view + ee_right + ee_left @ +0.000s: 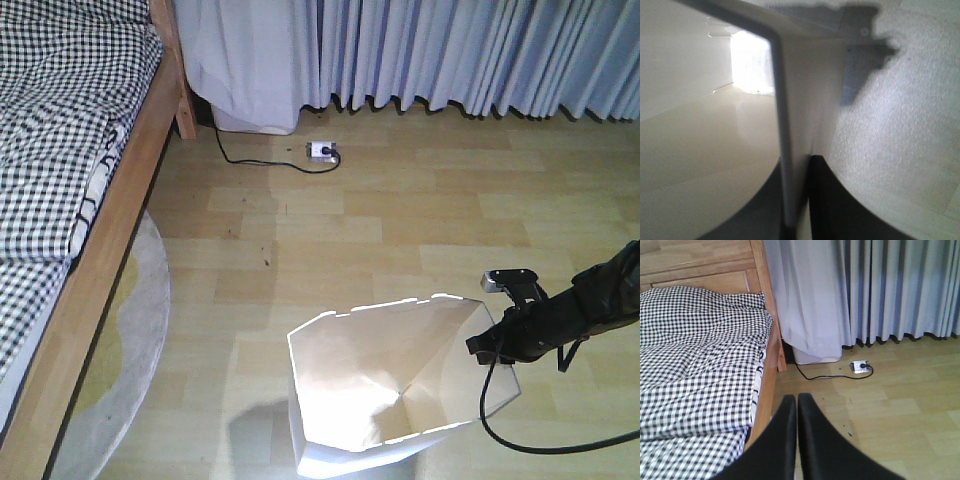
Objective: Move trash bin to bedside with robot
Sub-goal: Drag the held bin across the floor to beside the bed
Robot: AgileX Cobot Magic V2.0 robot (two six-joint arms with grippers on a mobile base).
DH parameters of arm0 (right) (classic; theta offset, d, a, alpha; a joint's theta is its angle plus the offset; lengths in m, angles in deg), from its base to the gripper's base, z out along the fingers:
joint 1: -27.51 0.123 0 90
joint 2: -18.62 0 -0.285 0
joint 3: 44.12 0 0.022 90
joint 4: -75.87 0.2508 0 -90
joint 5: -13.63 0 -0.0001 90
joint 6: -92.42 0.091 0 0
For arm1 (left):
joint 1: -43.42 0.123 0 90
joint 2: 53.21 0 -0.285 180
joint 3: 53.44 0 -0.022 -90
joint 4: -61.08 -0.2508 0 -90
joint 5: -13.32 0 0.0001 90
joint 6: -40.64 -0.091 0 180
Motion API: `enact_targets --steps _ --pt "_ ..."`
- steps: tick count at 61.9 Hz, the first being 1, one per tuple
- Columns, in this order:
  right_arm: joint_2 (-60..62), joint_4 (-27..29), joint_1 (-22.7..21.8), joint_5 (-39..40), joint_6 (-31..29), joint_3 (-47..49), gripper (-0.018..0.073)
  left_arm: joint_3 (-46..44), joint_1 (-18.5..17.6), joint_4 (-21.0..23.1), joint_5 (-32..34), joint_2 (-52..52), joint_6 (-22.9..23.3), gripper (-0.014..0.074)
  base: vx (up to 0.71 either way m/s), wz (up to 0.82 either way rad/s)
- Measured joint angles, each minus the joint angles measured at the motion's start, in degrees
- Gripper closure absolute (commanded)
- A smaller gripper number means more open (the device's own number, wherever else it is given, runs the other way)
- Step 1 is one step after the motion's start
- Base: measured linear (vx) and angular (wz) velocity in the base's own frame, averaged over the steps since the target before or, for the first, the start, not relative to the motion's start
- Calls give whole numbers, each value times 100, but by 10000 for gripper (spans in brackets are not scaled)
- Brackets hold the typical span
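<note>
So, the right gripper [797,167] is seen clamped on the rim of the trash bin [700,130]. In the right wrist view one dark finger [765,205] is tucked inside the cream wall and the other is pressed on the outside, with the thin wall pinched between them. From the front camera the same right gripper [493,345] is found at roughly 3 o'clock on the bin's angular rim, with the black arm [595,295] reaching in from the frame's 3 o'clock edge and a black cable [530,440] looped below it.

The left gripper [797,399] is shown with its jaws together and nothing held between them. It is pointed along the bed's side toward the curtains.

The trash bin [380,380] itself is held up off the wooden floor [400,220] at about 6 o'clock in the front view and looks tipped a bit, though that can't be called for sure. It is kept well apart from the bed frame [105,235], which is laid along the 9 o'clock side with the checkered bedding [60,120] on top. A pale round rug [135,330] is spread between the frame and the bin, partly tucked under the bed.

Up at 12 o'clock, grey-blue curtains [450,50] are hung down to the floor. A white power strip [322,150] is left just in front of them, with a black cord [255,162] run off toward the bedpost at 11 o'clock.
</note>
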Motion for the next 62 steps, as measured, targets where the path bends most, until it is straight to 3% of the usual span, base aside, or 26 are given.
enact_targets --steps 62 --pt "0 0 0 0 0 0 566 0 0 0 0 0 0 602 32 -1"
